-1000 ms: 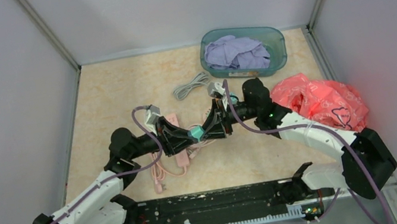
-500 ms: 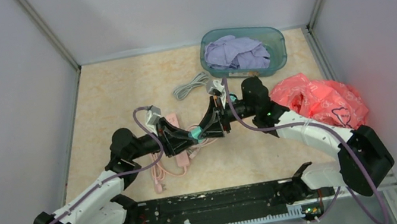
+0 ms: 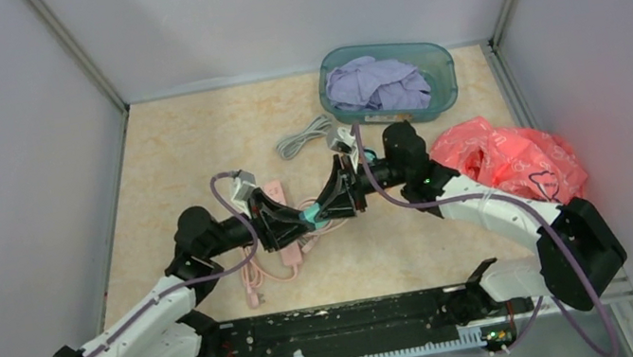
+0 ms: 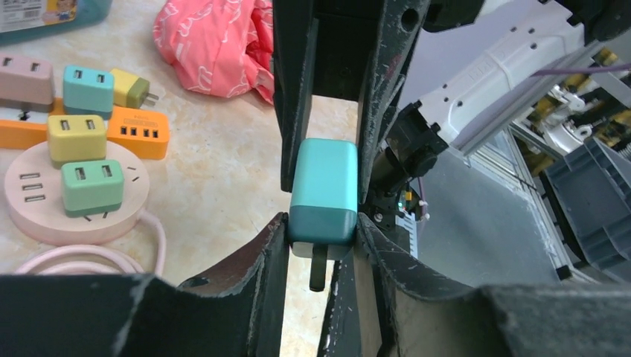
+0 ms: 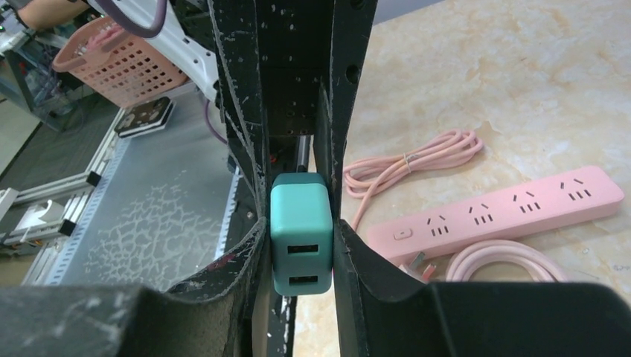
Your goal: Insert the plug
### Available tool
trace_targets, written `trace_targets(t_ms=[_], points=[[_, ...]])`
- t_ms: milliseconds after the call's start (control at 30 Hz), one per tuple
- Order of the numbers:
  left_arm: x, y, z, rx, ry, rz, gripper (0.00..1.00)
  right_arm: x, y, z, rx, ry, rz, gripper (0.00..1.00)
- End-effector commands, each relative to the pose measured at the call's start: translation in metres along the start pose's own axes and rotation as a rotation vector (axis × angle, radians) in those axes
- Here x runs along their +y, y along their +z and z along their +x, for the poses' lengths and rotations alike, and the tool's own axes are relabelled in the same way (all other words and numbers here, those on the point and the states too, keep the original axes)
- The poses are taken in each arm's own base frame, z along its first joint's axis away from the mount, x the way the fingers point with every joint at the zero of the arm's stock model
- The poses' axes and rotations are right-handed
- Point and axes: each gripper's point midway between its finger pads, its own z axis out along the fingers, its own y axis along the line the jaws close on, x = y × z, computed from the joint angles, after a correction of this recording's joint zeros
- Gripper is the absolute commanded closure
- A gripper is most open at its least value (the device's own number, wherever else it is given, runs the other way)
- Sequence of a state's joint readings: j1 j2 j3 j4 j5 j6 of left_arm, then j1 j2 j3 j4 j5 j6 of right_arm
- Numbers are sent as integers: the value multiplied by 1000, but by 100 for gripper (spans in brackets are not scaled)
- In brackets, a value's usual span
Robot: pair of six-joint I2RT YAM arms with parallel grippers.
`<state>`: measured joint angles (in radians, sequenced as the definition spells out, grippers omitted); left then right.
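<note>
The teal plug (image 3: 310,214) hangs above the table between both grippers, which meet nose to nose. My left gripper (image 3: 298,221) is opening at the plug's pronged end (image 4: 323,197), and a dark prong points toward the left wrist camera. At the other end my right gripper (image 3: 323,208) is shut on the plug (image 5: 300,230), its two USB ports facing the right wrist camera. The pink power strip (image 5: 495,212) lies on the table just beside and below the grippers. In the top view the strip (image 3: 273,191) is partly hidden under my left gripper.
A coiled pink cable (image 3: 256,274) lies by the strip. A grey cable (image 3: 306,135), a teal bin (image 3: 445,72) of purple cloth and a red plastic bag (image 3: 512,162) sit behind and to the right. Several coloured chargers (image 4: 78,137) show in the left wrist view.
Both grippers and the plug between them have hardly moved; the left gripper is opening and the right grip holds.
</note>
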<state>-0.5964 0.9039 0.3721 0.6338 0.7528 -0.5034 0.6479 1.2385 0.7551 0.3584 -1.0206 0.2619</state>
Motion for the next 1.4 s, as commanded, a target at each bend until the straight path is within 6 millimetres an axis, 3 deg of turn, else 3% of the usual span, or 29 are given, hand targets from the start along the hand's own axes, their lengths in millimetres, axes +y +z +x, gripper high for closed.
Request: trace_targets(t_ms=[0,200,400,633,1033,1167,1367], points=[[23,-5,-3,-36,-15,-155,54,6,6,-25,-34,-92,-20,100],[54,-23,1,-65,-89,-387,35,-21,5,-21,7,-42,130,100],[94,-59,10,-117,-203,-708,30,-47,4,-16,47,20,281,100],[122,-81,42,-60,-362,-928,28,-72,7,-6,132,90,444,100],[140,-88,93,65,-477,-1020,32,-108,15,15,283,182,645,100],[139,-86,109,124,-522,-1011,35,-123,16,19,320,213,736,100],[134,-80,131,196,-616,-985,44,-129,29,18,347,232,790,100]])
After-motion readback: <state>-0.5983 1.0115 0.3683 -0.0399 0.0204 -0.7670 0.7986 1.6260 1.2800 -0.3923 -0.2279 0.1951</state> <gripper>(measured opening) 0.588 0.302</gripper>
